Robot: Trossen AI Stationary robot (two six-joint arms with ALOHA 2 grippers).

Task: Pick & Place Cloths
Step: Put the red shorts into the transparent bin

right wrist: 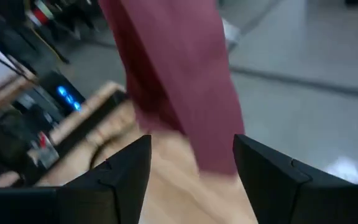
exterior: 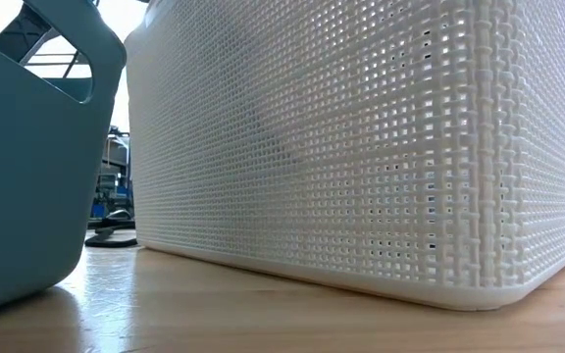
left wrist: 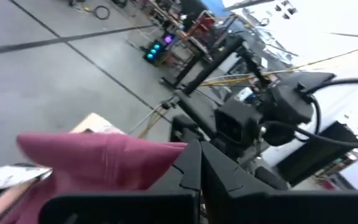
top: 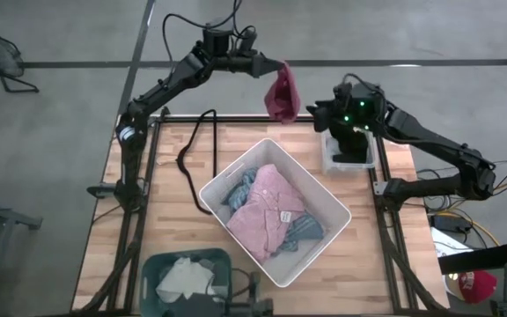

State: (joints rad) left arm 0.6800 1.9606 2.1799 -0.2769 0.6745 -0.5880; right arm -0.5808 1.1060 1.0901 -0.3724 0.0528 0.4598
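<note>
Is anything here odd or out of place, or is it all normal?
One thing stands out: the maroon cloth dangles in the air from the left claw, at the table's far edge rather than over the white basket or the teal bin. The right claw is open right by it.

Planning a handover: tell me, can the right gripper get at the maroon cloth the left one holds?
Probably yes: the maroon cloth hangs freely from the left gripper, and the open right gripper sits just beside it with nothing between.
</note>
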